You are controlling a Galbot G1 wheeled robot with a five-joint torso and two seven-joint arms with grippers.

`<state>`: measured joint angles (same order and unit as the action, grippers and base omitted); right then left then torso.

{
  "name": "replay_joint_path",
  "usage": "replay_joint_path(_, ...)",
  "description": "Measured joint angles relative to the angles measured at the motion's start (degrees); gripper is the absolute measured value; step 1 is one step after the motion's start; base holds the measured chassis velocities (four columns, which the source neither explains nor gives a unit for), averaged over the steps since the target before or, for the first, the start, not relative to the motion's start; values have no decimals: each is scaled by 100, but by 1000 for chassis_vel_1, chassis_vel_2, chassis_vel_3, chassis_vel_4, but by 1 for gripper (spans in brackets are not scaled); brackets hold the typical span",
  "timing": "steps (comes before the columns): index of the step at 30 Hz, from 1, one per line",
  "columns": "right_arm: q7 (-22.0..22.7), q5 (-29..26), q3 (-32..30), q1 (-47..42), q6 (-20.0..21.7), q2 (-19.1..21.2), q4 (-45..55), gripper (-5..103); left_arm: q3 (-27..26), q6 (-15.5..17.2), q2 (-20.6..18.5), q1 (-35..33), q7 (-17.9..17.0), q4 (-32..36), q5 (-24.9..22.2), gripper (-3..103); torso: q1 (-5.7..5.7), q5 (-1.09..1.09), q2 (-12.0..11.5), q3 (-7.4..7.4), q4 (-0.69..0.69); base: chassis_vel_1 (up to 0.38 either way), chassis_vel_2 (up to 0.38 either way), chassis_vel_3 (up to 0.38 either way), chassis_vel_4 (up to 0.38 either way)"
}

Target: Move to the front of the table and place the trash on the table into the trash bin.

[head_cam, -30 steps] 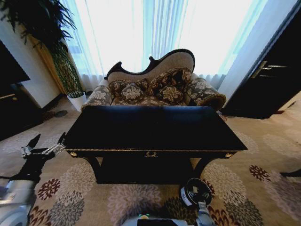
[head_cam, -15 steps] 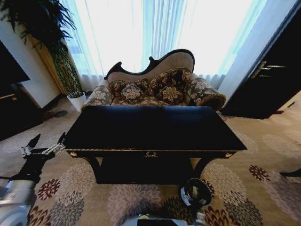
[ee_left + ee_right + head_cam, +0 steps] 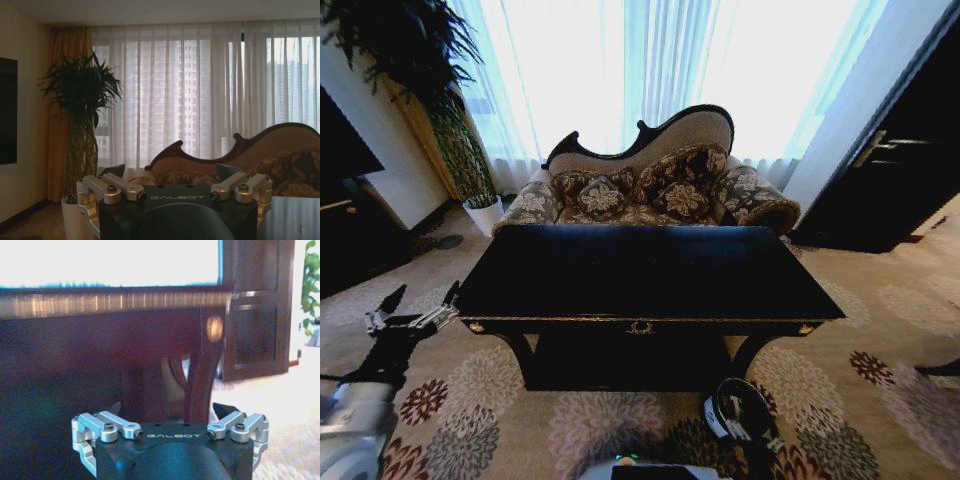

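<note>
Honestly, I can't pick out any trash on the glossy top of the table [image 3: 640,270], dead ahead at 12 o'clock. My guess is crumpled scraps would be light and squishy, so pinch them gently across the middle, and anything shiny could slip. The trash bin [image 3: 714,418] sits on the carpet at about 5 o'clock, below the table's front edge. The left gripper [image 3: 420,297] hovers at 8 o'clock off the left front corner, fingers spread wide, holding nothing. The right gripper [image 3: 167,410] hangs low facing a table leg, also spread and empty.
</note>
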<state>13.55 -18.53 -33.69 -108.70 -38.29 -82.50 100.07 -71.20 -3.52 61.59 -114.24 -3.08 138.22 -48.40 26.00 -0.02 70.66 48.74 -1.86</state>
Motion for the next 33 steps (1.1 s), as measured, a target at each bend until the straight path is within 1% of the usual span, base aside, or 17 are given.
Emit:
replay_joint_path(3,-119,-314,-289,-316,172,25,942,100,0,0,0,0,0,0,0,100,0,0,0,0,0,0,0,0,0)
replay_joint_path(4,-119,-314,-289,-316,172,25,942,100,0,0,0,0,0,0,0,100,0,0,0,0,0,0,0,0,0)
replay_joint_path(7,-241,-660,-732,-435,354,148,1703,100,0,0,0,0,0,0,0,100,0,-1,0,1,0,0,0,0,0)
replay_joint_path(8,-241,-660,-732,-435,354,148,1703,100,0,0,0,0,0,0,0,100,0,-1,0,1,0,0,0,0,0)
replay_joint_path(11,-307,-931,-1048,-499,686,278,2405,100,0,0,0,0,0,0,0,100,0,0,0,1,0,0,0,0,0)
replay_joint_path(13,-329,-960,-1076,-494,754,304,2495,100,0,0,0,0,0,0,0,100,0,0,0,1,-1,0,0,0,0)
replay_joint_path(16,-374,-980,-1112,-289,1204,477,2733,100,0,0,0,0,0,0,0,100,0,1,0,1,0,0,0,0,0)
replay_joint_path(18,-375,-975,-1118,-243,1311,514,2770,100,0,0,0,0,0,0,0,100,0,1,0,1,1,0,0,0,0)
replay_joint_path(19,-371,-979,-1147,-136,1615,635,2881,100,0,0,0,0,0,0,0,100,0,2,-1,1,0,0,0,0,0)
replay_joint_path(23,-355,-998,-1252,81,2314,963,3185,100,0,0,0,0,0,0,0,100,0,1,-1,1,-1,0,0,0,0)
replay_joint_path(24,-355,-998,-1252,81,2314,963,3185,100,0,0,0,0,0,0,0,100,0,1,-1,1,-1,0,0,0,0)
replay_joint_path(25,-378,-1010,-1270,181,2488,1114,3248,100,0,0,0,0,0,0,0,100,0,0,-1,1,0,0,0,0,0)
replay_joint_path(27,-498,-1019,-1276,333,2631,1387,3268,100,0,0,0,0,0,0,0,100,0,1,-1,1,0,0,0,0,0)
replay_joint_path(28,-592,-1013,-1263,410,2676,1584,3268,100,0,0,0,0,-1,0,0,100,0,1,-1,1,0,0,0,0,0)
replay_joint_path(29,-592,-1013,-1263,410,2676,1584,3268,100,0,0,0,0,-1,0,0,100,0,1,-1,1,0,0,0,0,0)
replay_joint_path(31,-762,-1011,-1212,530,2746,1940,3274,100,0,0,0,0,-1,0,0,100,1,1,-1,1,1,0,0,0,0)
replay_joint_path(33,-841,-1022,-1136,626,2815,2169,3297,100,0,0,0,0,-1,0,0,100,1,0,-2,1,0,0,0,0,0)
